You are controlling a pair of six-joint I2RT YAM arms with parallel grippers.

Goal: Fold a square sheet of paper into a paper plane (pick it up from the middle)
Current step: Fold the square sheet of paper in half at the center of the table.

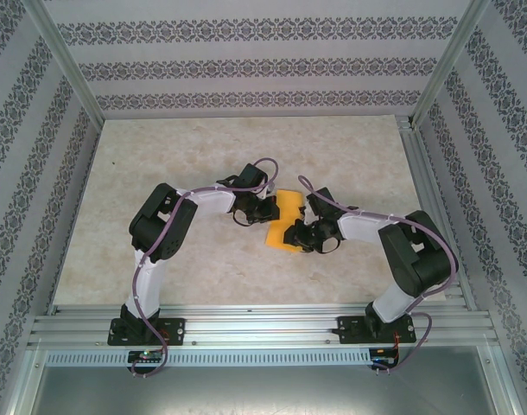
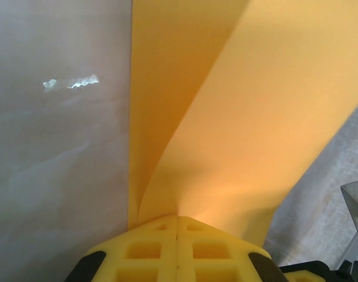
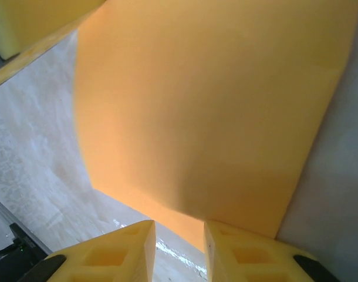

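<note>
Pinching paper (image 2: 237, 117) edge: left claw (image 2: 177, 218) | right claw (image 3: 179, 236) parted | walls (image 1: 246, 52) well apart

Top external: fixed high above and behind my two bases, angled down and forward over the whole table (image 1: 160, 173); far off, so my arms look small.
Left wrist: looks out along my left gripper (image 2: 177, 220), very near the square sheet of paper (image 2: 226, 117).
Right wrist: looks out past my right gripper (image 3: 179, 228), equally near.
Shared: all three take in that sheet and the tabletop beside it; my wrist views face it from opposite sides.
</note>
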